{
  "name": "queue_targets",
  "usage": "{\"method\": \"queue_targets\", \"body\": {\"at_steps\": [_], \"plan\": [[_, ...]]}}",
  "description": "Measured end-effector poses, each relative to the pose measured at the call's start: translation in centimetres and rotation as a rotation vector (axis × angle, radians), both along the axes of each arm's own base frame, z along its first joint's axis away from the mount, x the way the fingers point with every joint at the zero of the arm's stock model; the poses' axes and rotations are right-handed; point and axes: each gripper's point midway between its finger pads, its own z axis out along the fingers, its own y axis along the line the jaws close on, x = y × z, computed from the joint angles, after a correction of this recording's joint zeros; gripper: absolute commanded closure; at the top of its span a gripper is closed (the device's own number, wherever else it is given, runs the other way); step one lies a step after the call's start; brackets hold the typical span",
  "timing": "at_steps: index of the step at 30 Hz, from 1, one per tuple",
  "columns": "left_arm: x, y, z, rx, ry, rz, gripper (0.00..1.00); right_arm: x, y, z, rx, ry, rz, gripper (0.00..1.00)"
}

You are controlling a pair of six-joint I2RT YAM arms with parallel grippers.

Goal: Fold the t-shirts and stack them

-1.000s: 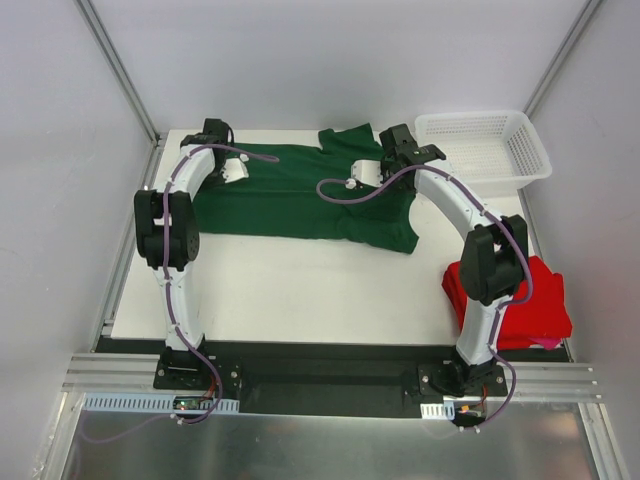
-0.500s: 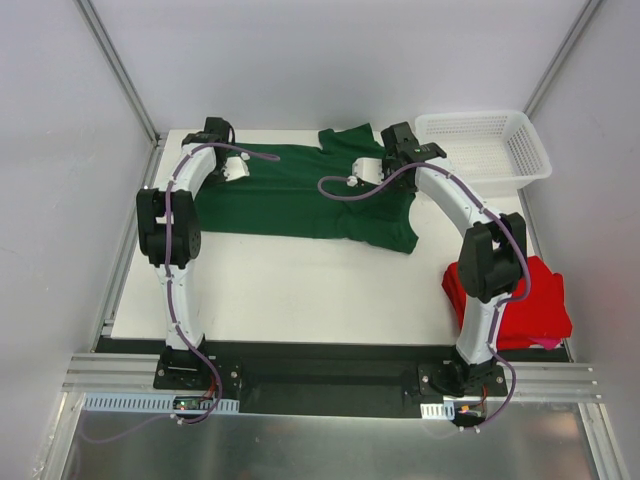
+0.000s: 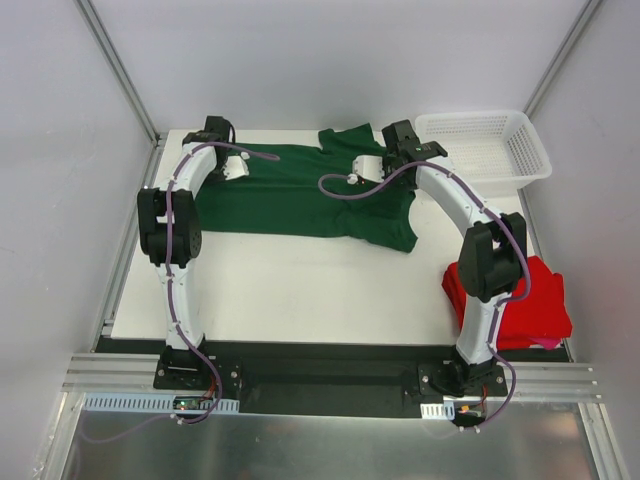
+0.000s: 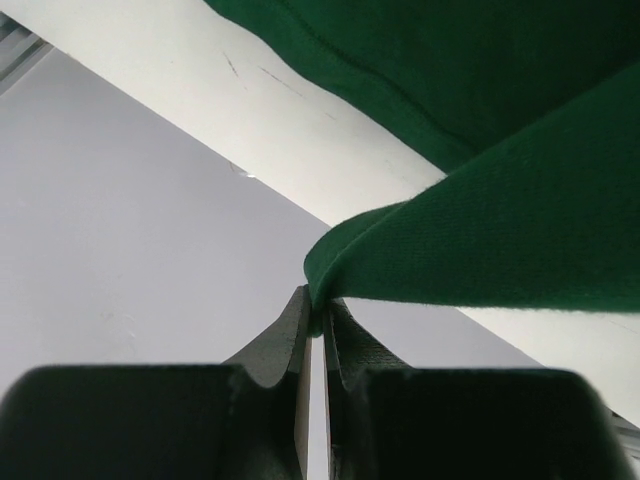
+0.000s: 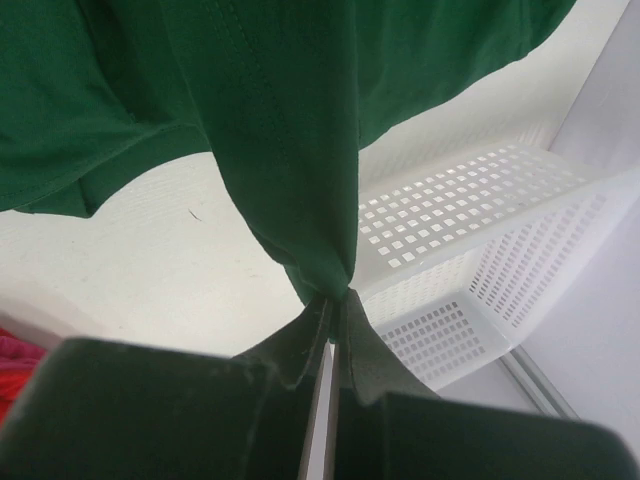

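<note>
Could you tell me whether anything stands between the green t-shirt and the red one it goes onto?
Nothing lies on the table between the dark green cloth t-shirt and the folded bright red t-shirt; only the right arm's elbow overhangs the red one's left edge.

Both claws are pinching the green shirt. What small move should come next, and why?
Probably lower the pinched ends onto the table and let go: the left gripper and right gripper are both shut on the green t-shirt, which they hold up spread out.
</note>
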Motion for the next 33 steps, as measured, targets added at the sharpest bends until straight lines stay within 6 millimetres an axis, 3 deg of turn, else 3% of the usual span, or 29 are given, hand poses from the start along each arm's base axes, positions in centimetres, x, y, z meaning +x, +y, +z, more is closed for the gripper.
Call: {"method": "queue_targets", "body": {"at_steps": [12, 33], "plan": [[0.8, 0.3, 1.2, 0.023, -0.032, 0.002, 1.00, 1.0, 0.3, 1.1, 0.016, -0.047, 0.008, 0.99], [0.9, -0.2, 0.8, 0.034, -0.023, -0.006, 1.00, 1.5, 0.3, 1.1, 0.011, -0.054, 0.014, 0.99]]}}
